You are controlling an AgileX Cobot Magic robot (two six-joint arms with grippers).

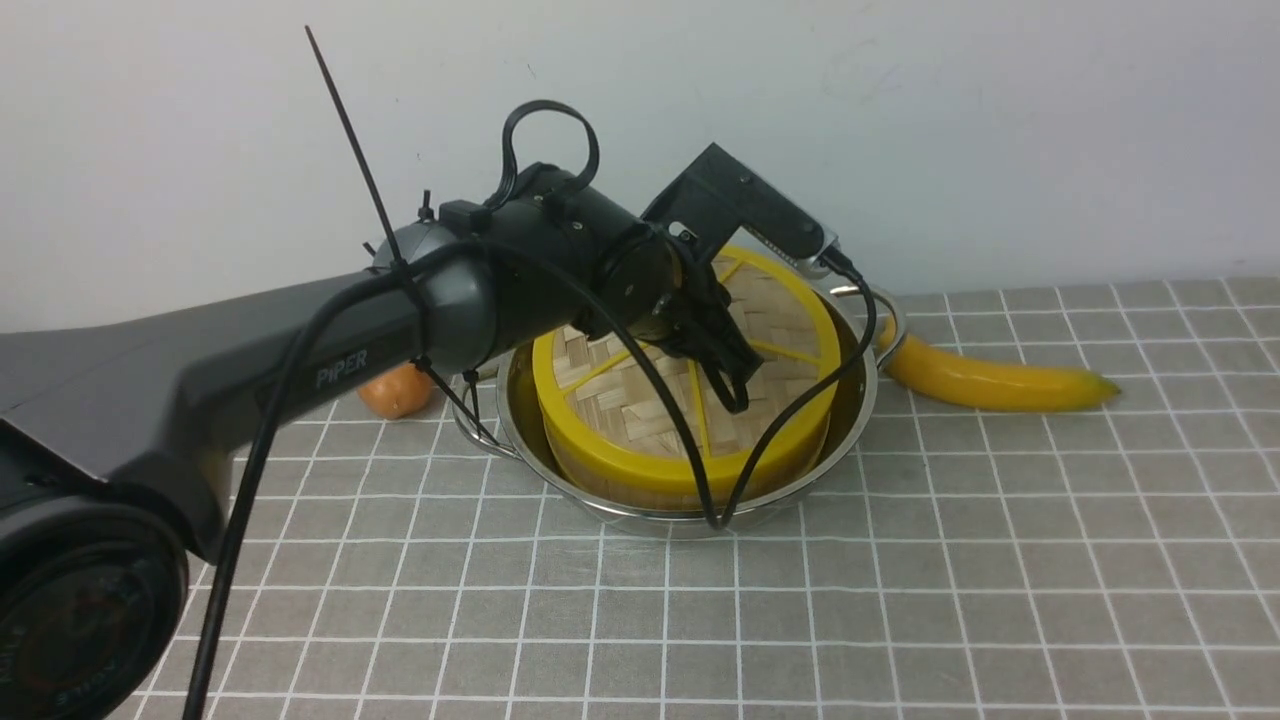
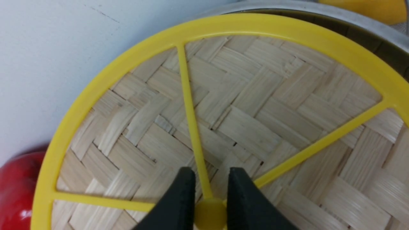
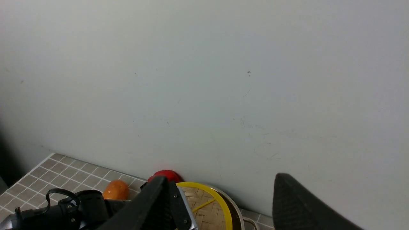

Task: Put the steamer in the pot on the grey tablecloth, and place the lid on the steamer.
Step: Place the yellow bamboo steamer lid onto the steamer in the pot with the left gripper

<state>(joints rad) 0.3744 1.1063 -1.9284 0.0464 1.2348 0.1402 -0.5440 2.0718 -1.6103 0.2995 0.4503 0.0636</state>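
Lid [image 1: 600, 410]: flat woven disc lying level on the steamer [image 1: 590, 483], face up with its hub at the centre. Being round it has no long axis, and its spokes fan out evenly. Steamer: seated inside the pot [image 1: 640, 522], with only a strip of wooden wall showing under the lid's rim; contents hidden. Pot: on the grey tablecloth [image 1: 900, 560] covering the desk. Left hand [image 2: 209, 174]: over the pot's centre, fingers narrow and closed either side of the hub, judged the lid's one raised part offering a grip. Right hand [image 3: 220, 177]: away from the pot, fingers wide apart, holding nothing. Banana [image 1: 990, 382]: just beside the pot's handle, its length running away from the pot. Orange fruit [image 1: 395, 392]: beside the pot. Red item [image 2: 16, 188]: behind the pot. Judged: both placements done, with only the release left.
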